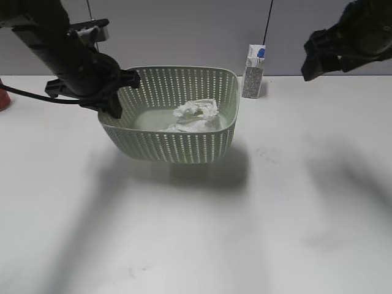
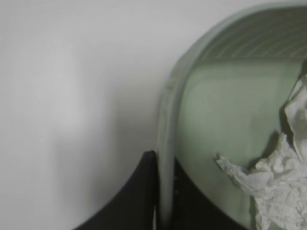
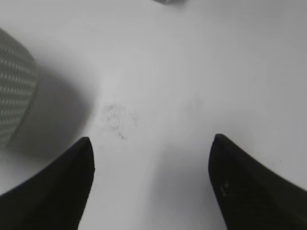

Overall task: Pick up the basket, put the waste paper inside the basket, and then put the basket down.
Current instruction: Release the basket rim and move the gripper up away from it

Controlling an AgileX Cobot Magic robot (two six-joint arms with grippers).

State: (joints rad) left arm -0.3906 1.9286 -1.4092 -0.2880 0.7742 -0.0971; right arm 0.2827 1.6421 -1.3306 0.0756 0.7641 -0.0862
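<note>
The pale green slotted basket [image 1: 177, 141] hangs tilted above the table, held by its left rim. My left gripper [image 1: 115, 105] is shut on that rim; in the left wrist view the rim [image 2: 165, 143] runs between the two black fingers [image 2: 163, 191]. Crumpled white waste paper [image 1: 196, 115] lies inside the basket and shows in the left wrist view [image 2: 273, 187]. My right gripper [image 3: 151, 148] is open and empty, high above the table at the upper right of the exterior view [image 1: 324, 58]. A corner of the basket [image 3: 14, 86] shows at the left of the right wrist view.
An upright white-grey carton with a blue mark [image 1: 253, 71] stands behind the basket's right side near the wall. A red object [image 1: 3, 98] sits at the left edge. The white table [image 1: 196, 233] has faint smudges [image 3: 115, 117].
</note>
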